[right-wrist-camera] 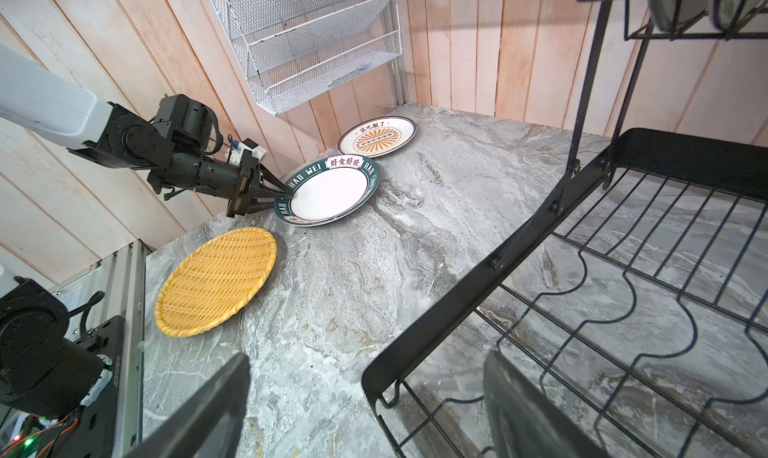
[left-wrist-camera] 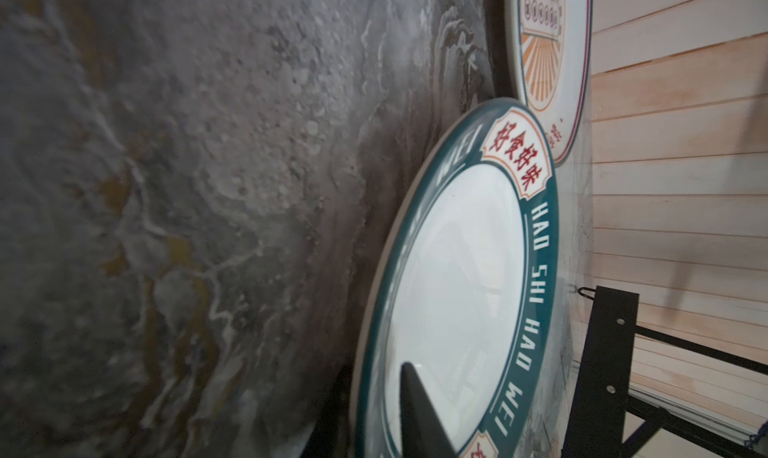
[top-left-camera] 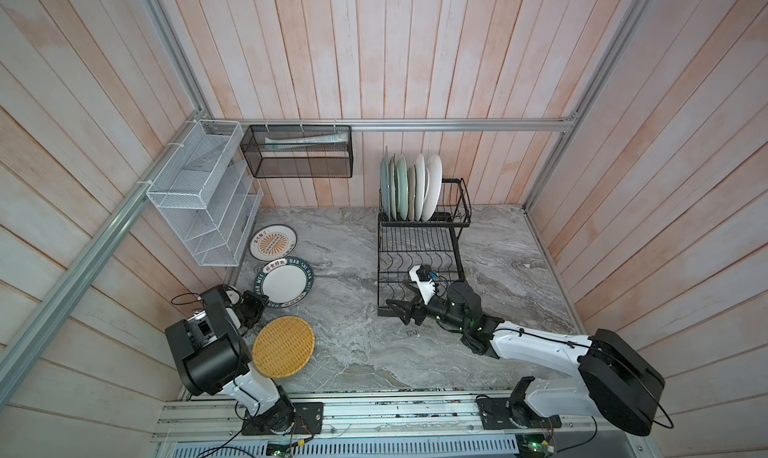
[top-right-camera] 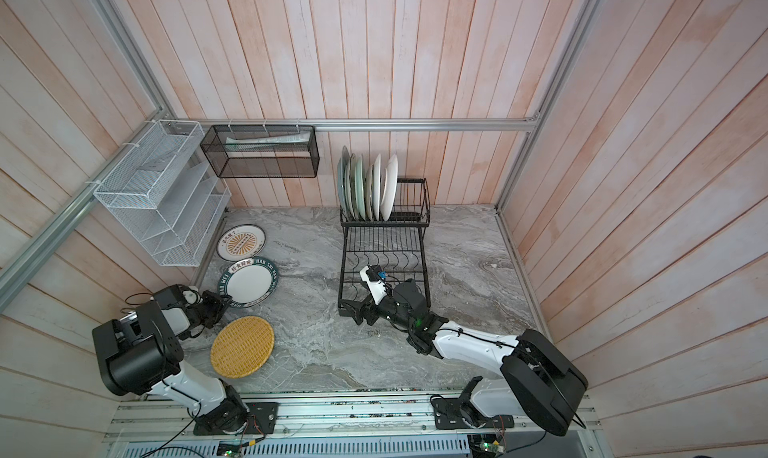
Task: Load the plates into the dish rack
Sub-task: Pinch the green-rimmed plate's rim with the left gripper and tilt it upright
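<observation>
My left gripper [top-left-camera: 262, 300] [right-wrist-camera: 286, 196] is shut on the near rim of a teal-rimmed plate [top-left-camera: 286, 283] [left-wrist-camera: 453, 268], one finger [left-wrist-camera: 415, 410] over its white inside and the other under the rim. Beyond it a sunburst plate [top-left-camera: 273, 241] [right-wrist-camera: 377, 137] lies flat. A yellow woven plate [top-left-camera: 283, 345] [right-wrist-camera: 216, 281] lies nearer the front. Several plates [top-left-camera: 411, 189] stand on edge in the upper tier of the black dish rack [top-left-camera: 379, 248] [right-wrist-camera: 498, 264]. My right gripper [top-left-camera: 397, 312] [right-wrist-camera: 369, 356] hangs open and empty over the rack's front left corner.
A white mesh organizer [top-left-camera: 199, 198] hangs on the left wall above the sunburst plate. A black mesh basket [top-left-camera: 297, 152] hangs on the back wall. Bare marble counter [top-left-camera: 349, 268] lies between the plates and the rack.
</observation>
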`<action>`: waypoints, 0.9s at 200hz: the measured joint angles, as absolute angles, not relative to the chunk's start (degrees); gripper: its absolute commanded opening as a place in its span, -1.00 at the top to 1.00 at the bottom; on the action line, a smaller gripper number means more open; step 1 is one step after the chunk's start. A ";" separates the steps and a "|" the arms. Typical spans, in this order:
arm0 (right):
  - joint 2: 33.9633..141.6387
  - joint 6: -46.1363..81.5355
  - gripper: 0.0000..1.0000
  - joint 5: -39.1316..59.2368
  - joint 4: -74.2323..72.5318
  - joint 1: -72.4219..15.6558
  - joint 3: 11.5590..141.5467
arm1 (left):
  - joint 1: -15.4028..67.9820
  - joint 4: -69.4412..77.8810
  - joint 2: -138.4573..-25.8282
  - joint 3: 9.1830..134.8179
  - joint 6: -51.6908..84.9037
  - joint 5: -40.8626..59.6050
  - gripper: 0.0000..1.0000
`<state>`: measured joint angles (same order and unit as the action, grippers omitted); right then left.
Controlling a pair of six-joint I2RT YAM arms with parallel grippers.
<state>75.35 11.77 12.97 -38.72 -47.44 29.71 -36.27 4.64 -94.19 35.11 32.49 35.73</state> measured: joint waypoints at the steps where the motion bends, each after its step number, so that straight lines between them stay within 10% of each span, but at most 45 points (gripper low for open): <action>1: 75.33 11.75 -0.75 12.97 -38.72 -47.44 29.71 | -36.27 4.69 -94.21 35.11 32.56 35.79 0.77; 104: 72.99 9.52 -0.96 10.79 -38.76 -47.44 28.93 | -27.90 -1.21 -73.67 34.65 41.65 35.48 1.00; 180: 66.30 6.42 -0.96 3.70 -42.46 -47.81 25.21 | -6.87 -17.17 -50.59 39.42 47.66 29.47 1.00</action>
<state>66.30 6.42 3.70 -42.46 -47.81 25.21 -6.87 -17.17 -50.59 39.42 47.66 29.47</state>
